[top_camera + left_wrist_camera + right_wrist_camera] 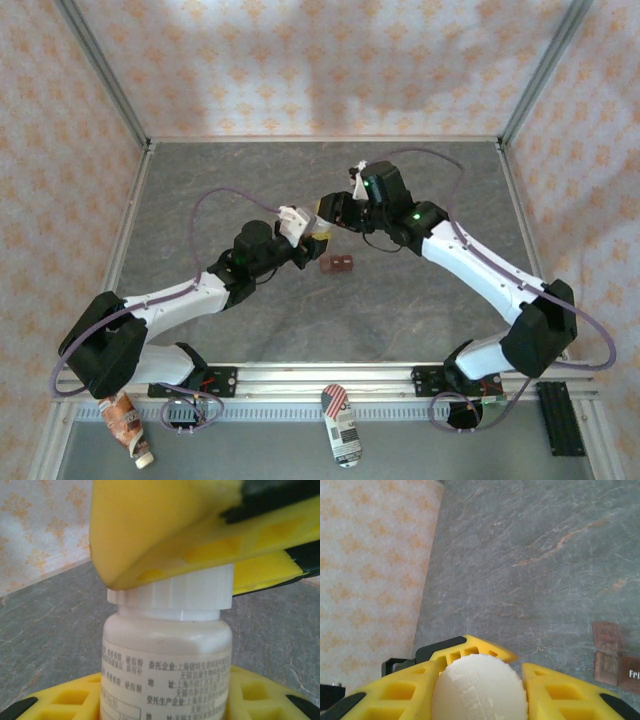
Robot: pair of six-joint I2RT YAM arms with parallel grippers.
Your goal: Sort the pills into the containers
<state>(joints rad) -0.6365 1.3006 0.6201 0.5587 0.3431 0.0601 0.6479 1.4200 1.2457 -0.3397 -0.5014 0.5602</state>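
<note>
Left arm (180, 300), right arm (480, 265) meeting centrally, containers (338, 264) just beside

- We note a grey, stone-patterned table top (250, 320), with faint orange veining in the right wrist view.
- We find cream wall panels (330, 60) printed with pale orange motifs on three sides.
- Aluminium frame posts (105, 75) rise from the rear corners.
- We record soft, uneven shadows across the back panel.
- A metal rail (320, 378) runs along the near edge.
</note>
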